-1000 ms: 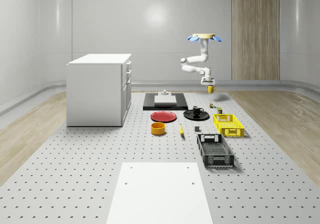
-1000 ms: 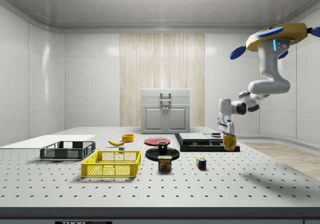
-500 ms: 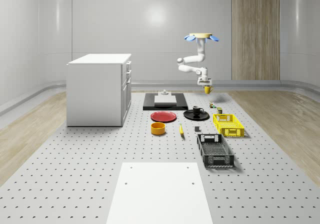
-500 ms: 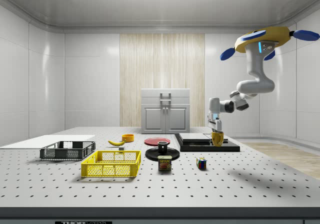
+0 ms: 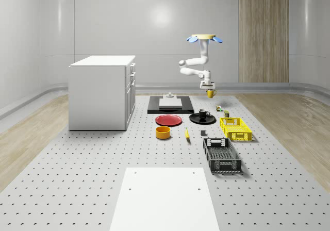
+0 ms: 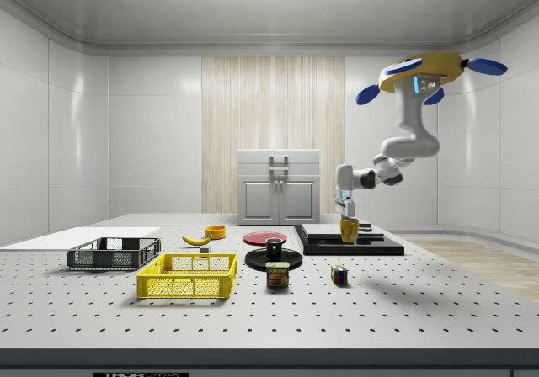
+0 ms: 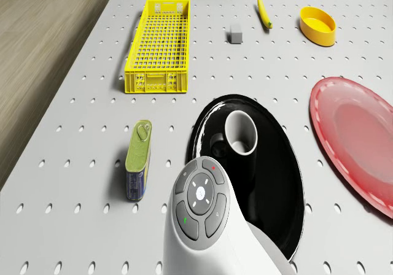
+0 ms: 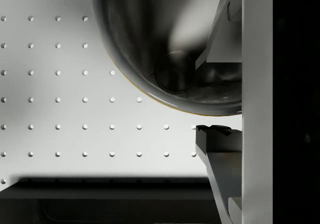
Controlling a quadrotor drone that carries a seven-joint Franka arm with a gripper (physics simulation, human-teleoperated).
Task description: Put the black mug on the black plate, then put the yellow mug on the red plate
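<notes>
The black mug (image 5: 202, 114) stands upright on the black plate (image 5: 196, 119); in the drone view the black mug (image 7: 239, 134) sits inside the black plate (image 7: 279, 189). The red plate (image 5: 169, 120) lies bare just to the whole-scene view's left of it. My gripper (image 5: 210, 88) is shut on the yellow mug (image 5: 210, 93), held in the air beyond the black plate. In the side view the yellow mug (image 6: 349, 230) hangs in front of the black slab (image 6: 370, 247). In the wrist view the fingers (image 8: 219, 136) clamp the yellow mug's wall (image 8: 165, 44). The drone (image 5: 205, 37) hovers above.
A yellow basket (image 5: 235, 128), black basket (image 5: 221, 154), yellow bowl (image 5: 163, 132) and banana (image 5: 186, 133) lie nearer the front. A tin can (image 7: 138, 158) and a colour cube (image 6: 338, 274) lie beside the black plate. A white cabinet (image 5: 103, 92) stands at the whole-scene view's left.
The drone, arm and held yellow mug have shifted toward the whole-scene view's left, closer to the black slab and plates, and the mug has stayed at about the same height. The objects on the table have stayed in place.
</notes>
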